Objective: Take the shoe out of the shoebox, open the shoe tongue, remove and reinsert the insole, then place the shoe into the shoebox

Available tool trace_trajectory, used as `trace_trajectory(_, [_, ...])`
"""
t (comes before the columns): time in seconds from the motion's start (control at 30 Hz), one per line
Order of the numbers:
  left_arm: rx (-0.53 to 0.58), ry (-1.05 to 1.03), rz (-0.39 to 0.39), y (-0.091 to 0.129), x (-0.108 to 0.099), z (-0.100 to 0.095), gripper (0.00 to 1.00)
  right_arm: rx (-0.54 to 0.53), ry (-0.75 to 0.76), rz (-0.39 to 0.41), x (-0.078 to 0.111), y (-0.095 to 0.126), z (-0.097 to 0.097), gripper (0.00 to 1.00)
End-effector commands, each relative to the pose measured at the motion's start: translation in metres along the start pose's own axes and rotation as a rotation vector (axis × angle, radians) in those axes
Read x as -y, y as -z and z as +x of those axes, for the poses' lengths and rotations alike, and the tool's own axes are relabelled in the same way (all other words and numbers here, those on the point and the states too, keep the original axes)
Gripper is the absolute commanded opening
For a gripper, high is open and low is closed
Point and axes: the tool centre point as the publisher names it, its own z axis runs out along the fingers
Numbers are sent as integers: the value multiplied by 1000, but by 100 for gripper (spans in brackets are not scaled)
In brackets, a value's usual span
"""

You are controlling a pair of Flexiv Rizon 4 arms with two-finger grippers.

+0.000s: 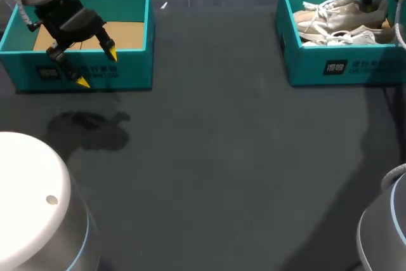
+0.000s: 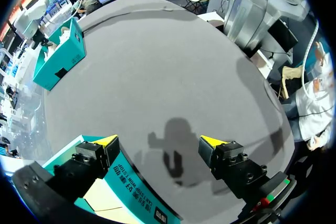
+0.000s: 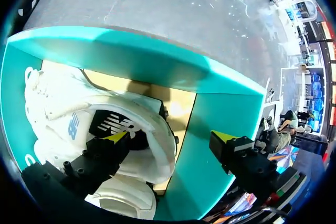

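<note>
— While both arms hang over the dark desk [image 1: 209, 157], where does the shoe sit?

— In the teal shoebox [image 1: 304, 61] at the desk's far right corner. A pair of pale lace-up shoes [image 1: 336, 14] lies inside, packed close together. A second teal box [image 1: 127, 71], at the far left, shows only its cardboard floor.

— And the end effectors?

— The left end effector [image 1: 96, 66] hovers over the near wall of the second teal box, fingers apart, nothing between them. The right end effector [image 3: 169, 137] hangs above the shoebox, fingers likewise spread and gripping nothing. In the right wrist view, one yellow tip lies over the opening of a white shoe [image 3: 68, 103] and the other lies over the inner face of the box wall. Whether either tip touches anything cannot be told.

— How will that shoe handle?

— Probably light, with a soft upper that yields to a pinch and a stiffer sole and heel. Its laces [image 1: 317, 7] look loose enough to snag. The padded collar [image 3: 157, 148] seems the best hold, one finger inside the opening and one outside, though the box wall just beside it leaves little room. The dark insole [image 3: 110, 124] showing in the opening is likely thin and floppy, best taken by its heel edge.
</note>
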Motion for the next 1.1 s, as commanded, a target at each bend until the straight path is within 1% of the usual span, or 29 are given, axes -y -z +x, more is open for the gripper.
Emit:
trace_trajectory(0.03, [-1, -1, -2, 0, 0, 0, 100, -8, -4, -3, 10, 30, 2, 100])
trace_trajectory(0.07, [-1, -1, -2, 0, 0, 0, 100, -10, -8, -18, 12, 37, 4, 100])
trace_trajectory(0.13, [-1, -1, -2, 0, 0, 0, 100, -13, -10, -16, 14, 46, 6, 100])
trace_trajectory(0.17, [-1, -1, -2, 0, 0, 0, 100, -19, -9, -29, 17, 52, 9, 100])
trace_trajectory(0.47, [-1, -1, -2, 0, 0, 0, 100, -38, -1, -61, 31, 83, 27, 100])
trace_trajectory(0.53, [30, 117, 0, 10, 4, -4, 100, -43, -5, -64, 35, 88, 31, 100])
trace_trajectory(0.57, [53, 204, 16, 17, 5, -6, 100, -44, -7, -66, 38, 92, 34, 100])
trace_trajectory(0.6, [50, 250, 35, 20, 4, -7, 100, -45, -9, -66, 39, 93, 36, 100])
trace_trajectory(0.63, [49, 340, 43, 25, 3, -9, 100, -48, -11, -66, 41, 95, 38, 100])
trace_trajectory(0.67, [63, 445, 26, 28, 1, -12, 100, -53, -13, -68, 44, 97, 42, 100])
trace_trajectory(0.73, [93, 547, 32, 35, -1, -10, 100, -57, -13, -67, 46, 99, 46, 100])
trace_trajectory(0.77, [114, 655, -3, 40, -3, -11, 100, -61, -13, -66, 48, 101, 49, 100])
trace_trajectory(0.8, [135, 709, -11, 41, -5, -11, 100, -63, -13, -66, 49, 102, 50, 100])
trace_trajectory(0.83, [158, 816, -27, 46, -9, -10, 100, -67, -14, -66, 51, 104, 53, 100])
trace_trajectory(1.0, [251, 1101, -71, 60, -29, -13, 100, -80, -20, -65, 62, 110, 63, 100])
trace_trajectory(1.07, [258, 1171, -75, 62, -36, -15, 100, -86, -23, -66, 67, 112, 66, 100])
trace_trajectory(1.1, [278, 1234, -93, 64, -41, -15, 100, -91, -25, -66, 69, 113, 67, 100])
